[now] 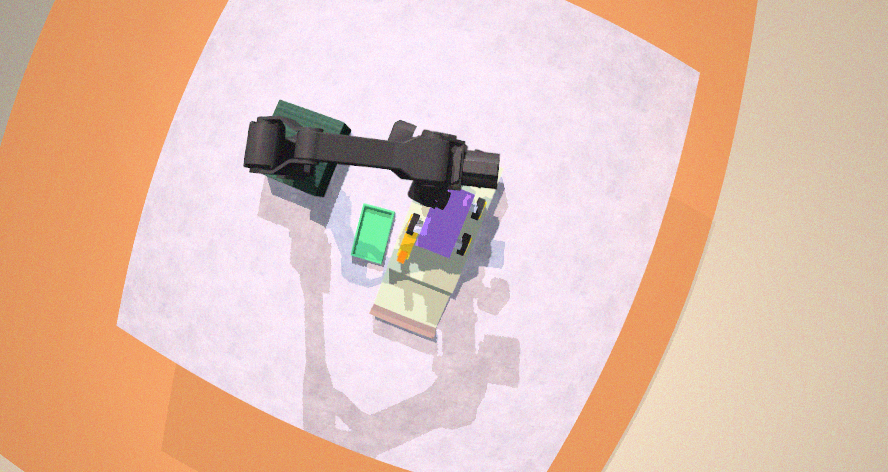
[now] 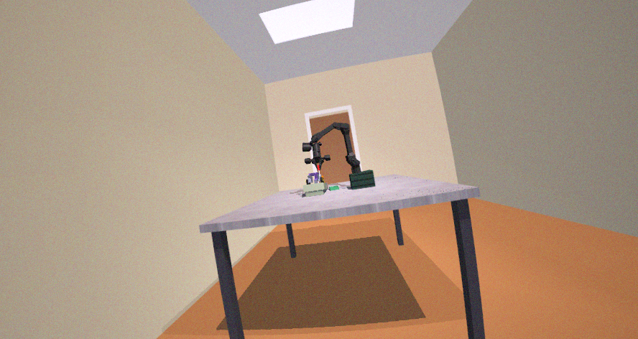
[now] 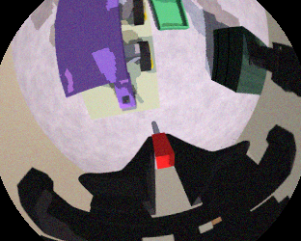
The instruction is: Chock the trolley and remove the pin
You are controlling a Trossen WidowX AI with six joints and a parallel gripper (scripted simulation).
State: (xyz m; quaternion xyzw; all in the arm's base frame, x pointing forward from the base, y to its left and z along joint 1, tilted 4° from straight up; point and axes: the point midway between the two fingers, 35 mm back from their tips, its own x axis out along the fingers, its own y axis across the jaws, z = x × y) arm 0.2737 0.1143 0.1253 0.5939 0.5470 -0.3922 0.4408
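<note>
My gripper (image 3: 158, 138) (image 2: 318, 163) is shut on the red-headed stop pin (image 3: 163, 149) (image 2: 318, 168). The pin's grey shaft points out below the fingers, clear of the square hole in the purple bracket at the trolley's uphill end. The purple trolley (image 1: 448, 223) (image 3: 87, 43) stands on the pale ramp (image 1: 415, 301) (image 3: 101, 108). The yellow chock (image 1: 407, 244) with its orange handle lies at the downhill side of the trolley's left wheel in the top view and appears to touch it. The green tray (image 1: 374, 234) (image 3: 170, 14) (image 2: 333, 188) is empty.
The dark green arm base block (image 1: 310, 117) (image 2: 361, 179) (image 3: 236, 63) stands beyond the tray from the ramp. The arm reaches over the ramp's uphill end and partly hides it in the top view. A reddish strip (image 1: 403, 321) edges the ramp's low end.
</note>
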